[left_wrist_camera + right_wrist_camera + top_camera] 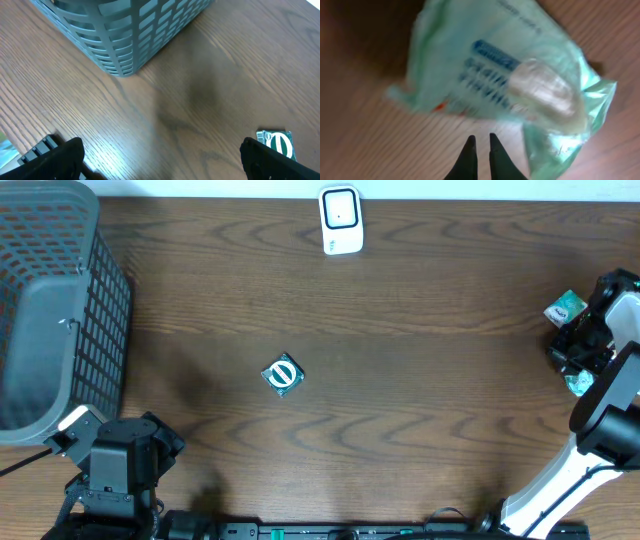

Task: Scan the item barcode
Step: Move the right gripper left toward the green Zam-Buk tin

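Dark wood tabletop (420,300): basket (40,310) at the left edge, white scanner (340,220) mid far edge. The target looks like the green packet (510,75), lying flat at the right edge under the right arm. A second small item (282,375) sits mid-tabletop, well apart. On the right gripper (481,141) the tips are pinched nearly together, just at the packet's near edge. I see no film between them, so I'd call this a missed or marginal nip, though a caught sliver can't be ruled out. On the left gripper (160,150) the fingers are wide with nothing in them, parked at the near-left corner. To do the pick well, open up and reach further over the packet body. Skip the slick clear bulge, bite a flat printed part, lift slowly and confirm it comes up before heading to the scanner. No barcode visible, so expect to turn it. The right wrist view gives the print, bulge and tip gap but no layout. The overhead gives layout and scanner, but the arm hides the tips, and green shows on both sides of the head. The left wrist view adds only the basket corner and the small item.
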{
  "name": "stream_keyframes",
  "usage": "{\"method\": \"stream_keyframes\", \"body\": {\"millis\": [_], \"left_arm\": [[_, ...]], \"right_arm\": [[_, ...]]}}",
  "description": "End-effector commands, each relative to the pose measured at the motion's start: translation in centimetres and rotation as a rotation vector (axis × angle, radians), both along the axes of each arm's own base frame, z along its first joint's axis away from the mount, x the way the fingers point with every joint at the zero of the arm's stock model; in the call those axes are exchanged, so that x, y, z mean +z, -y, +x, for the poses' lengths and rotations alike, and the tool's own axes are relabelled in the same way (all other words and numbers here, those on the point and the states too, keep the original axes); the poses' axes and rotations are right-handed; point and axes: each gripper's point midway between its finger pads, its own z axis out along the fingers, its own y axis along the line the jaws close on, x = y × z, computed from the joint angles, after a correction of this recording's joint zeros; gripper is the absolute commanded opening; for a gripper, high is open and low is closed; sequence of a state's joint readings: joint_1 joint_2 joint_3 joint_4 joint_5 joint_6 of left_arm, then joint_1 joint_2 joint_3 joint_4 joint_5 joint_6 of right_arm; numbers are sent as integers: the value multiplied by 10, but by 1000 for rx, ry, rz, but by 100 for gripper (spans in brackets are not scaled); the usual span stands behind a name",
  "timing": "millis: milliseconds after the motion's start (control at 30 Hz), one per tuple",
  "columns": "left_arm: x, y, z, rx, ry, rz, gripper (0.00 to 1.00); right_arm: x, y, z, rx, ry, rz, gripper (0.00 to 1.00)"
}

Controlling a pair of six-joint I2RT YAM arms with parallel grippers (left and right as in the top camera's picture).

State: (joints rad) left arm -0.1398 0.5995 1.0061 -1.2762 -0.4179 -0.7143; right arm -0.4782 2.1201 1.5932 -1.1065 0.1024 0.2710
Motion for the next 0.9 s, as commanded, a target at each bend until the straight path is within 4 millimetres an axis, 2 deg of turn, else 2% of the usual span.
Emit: {"method": "stream_keyframes", "body": {"millis": [0,100,167,233,300,333,433,467,600,667,700,867], "left_arm": [[1,-3,-1,22,6,6,98],[1,-3,-1,22,6,6,98],[1,-3,-1,22,6,6,98],[1,-3,-1,22,6,6,98],[1,-3,-1,22,5,6,98],[1,-3,-1,22,6,6,98],[1,-3,-1,22,6,6,98],[1,-3,-1,22,6,6,98],[1,-3,-1,22,6,6,98],[1,-3,-1,22,6,6,98],[1,-3,-1,22,6,6,98],[1,-3,-1,22,6,6,98]], "right_arm": [[27,-13,26,1,106,75,7],[51,-35,36,31,164,177,25],[69,-59,45,78,228,296,37],[90,-95,56,125,316,469,49],[103,-119,58,146,355,585,57],[110,-138,59,170,366,663,64],[113,-166,61,253,370,711,95],[113,-175,62,277,363,714,99],[113,-221,64,411,338,731,99],[113,-250,66,493,335,736,99],[113,-271,68,554,340,738,99],[114,-343,68,746,365,748,99]]}}
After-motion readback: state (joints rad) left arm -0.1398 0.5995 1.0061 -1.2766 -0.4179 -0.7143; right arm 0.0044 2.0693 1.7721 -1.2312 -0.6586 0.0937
